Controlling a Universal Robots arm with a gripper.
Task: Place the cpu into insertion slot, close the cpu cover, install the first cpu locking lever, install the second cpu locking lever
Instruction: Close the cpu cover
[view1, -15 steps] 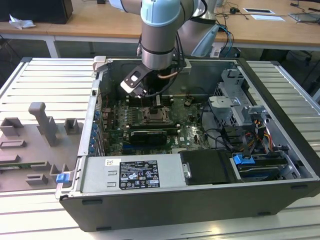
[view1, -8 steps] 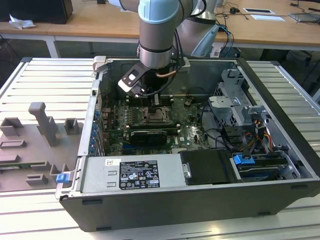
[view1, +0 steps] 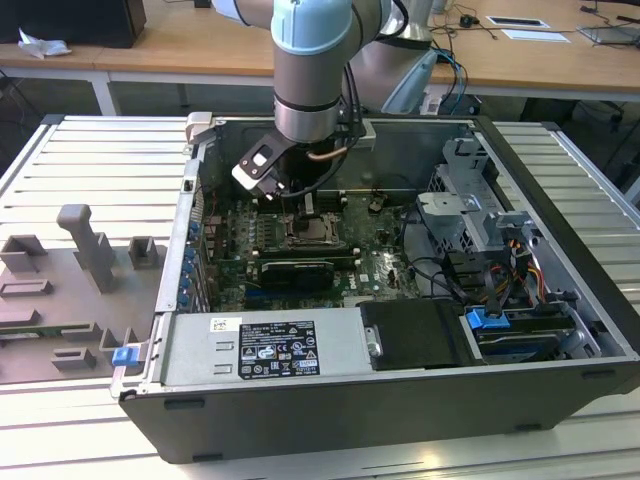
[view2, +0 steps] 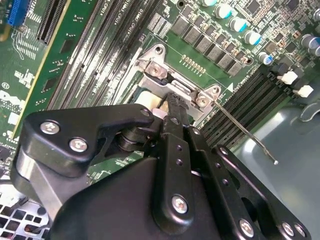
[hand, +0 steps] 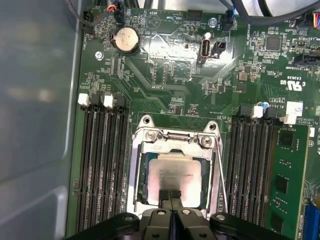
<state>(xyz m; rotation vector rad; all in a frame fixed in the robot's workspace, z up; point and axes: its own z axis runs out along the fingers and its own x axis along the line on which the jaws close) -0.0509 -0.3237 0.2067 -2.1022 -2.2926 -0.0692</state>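
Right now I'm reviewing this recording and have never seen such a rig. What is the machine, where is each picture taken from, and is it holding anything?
The machine is a single robot arm reaching down into an open computer case, which lies on a slatted metal table. The exterior view watches from off the arm. Both wrist views ride on the arm and look at the green circuit board.

In the first wrist view the cpu, a silver square chip, lies in the insertion slot, and the cpu cover appears to lie down around it. The gripper sits at the chip's edge, its jaws together with nothing visibly between them.

In the second wrist view a thin wire lever stands free beside the socket. Grey fixtures lie on the table at the exterior view's left.
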